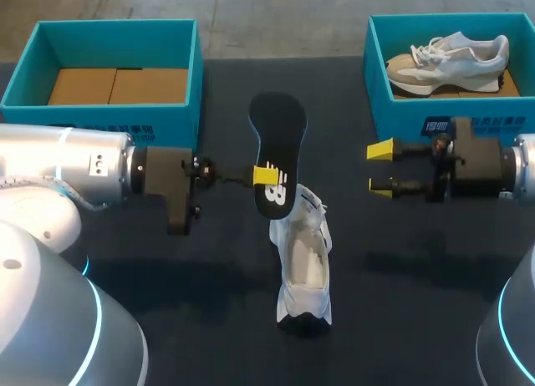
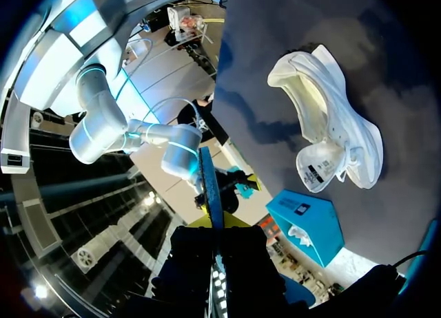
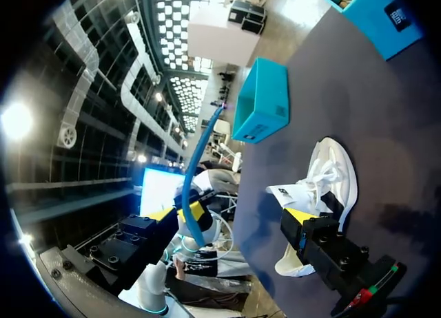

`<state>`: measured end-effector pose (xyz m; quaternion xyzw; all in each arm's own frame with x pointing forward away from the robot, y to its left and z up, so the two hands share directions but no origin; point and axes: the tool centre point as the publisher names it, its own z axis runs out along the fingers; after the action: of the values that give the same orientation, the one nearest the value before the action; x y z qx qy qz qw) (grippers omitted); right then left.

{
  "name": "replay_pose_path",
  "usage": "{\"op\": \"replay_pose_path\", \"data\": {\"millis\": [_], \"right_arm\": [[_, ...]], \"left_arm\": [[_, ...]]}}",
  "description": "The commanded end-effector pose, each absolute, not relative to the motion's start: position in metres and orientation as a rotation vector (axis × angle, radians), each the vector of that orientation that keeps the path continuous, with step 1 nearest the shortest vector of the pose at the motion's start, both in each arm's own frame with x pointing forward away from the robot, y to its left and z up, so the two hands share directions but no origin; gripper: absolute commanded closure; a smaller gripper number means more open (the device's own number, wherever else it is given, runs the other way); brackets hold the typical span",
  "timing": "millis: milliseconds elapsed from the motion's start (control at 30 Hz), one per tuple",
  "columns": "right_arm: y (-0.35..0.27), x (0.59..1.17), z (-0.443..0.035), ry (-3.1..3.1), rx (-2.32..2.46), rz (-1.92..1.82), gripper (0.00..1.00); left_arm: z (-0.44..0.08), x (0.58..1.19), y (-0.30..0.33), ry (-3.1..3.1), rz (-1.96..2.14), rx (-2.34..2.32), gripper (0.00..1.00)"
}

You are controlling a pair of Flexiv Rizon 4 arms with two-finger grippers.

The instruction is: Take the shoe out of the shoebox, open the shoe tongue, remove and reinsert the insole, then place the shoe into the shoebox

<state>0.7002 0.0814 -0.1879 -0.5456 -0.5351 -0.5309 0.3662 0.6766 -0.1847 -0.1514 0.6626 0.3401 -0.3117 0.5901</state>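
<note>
On the dark table (image 1: 418, 277), two teal boxes stand along the far edge. The left shoebox (image 1: 25, 110), at the far left corner, shows only its cardboard floor. The right shoebox (image 1: 401, 119), at the far right corner, holds a second sneaker (image 1: 451, 60).

The white shoe (image 1: 305, 269) lies out on the cloth near the middle of the near edge, with its tongue pulled back and its mouth open. We hold the black insole (image 1: 278, 148) in the air above it, pinched at one end by our left gripper (image 1: 266, 175). Our right gripper (image 1: 380, 169) hangs spread and empty, between the shoe and the right shoebox.

We judge the shoe taken out, the tongue opened and the insole removed. Sliding the insole back in and returning the shoe to a box remain.
</note>
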Motion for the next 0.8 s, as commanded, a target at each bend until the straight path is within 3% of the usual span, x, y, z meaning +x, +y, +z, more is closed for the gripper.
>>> {"op": "replay_pose_path", "data": {"millis": [33,800], "right_arm": [[0.101,0.71,-0.18,-1.391,-1.401,-1.352,0.0],[0.164,0.76,-0.154,-1.364,-1.392,-1.238,0.0]], "left_arm": [[-0.153,0.676,-0.185,0.79,-0.722,1.539,1.0],[-0.153,0.676,-0.185,0.79,-0.722,1.539,1.0]]}}
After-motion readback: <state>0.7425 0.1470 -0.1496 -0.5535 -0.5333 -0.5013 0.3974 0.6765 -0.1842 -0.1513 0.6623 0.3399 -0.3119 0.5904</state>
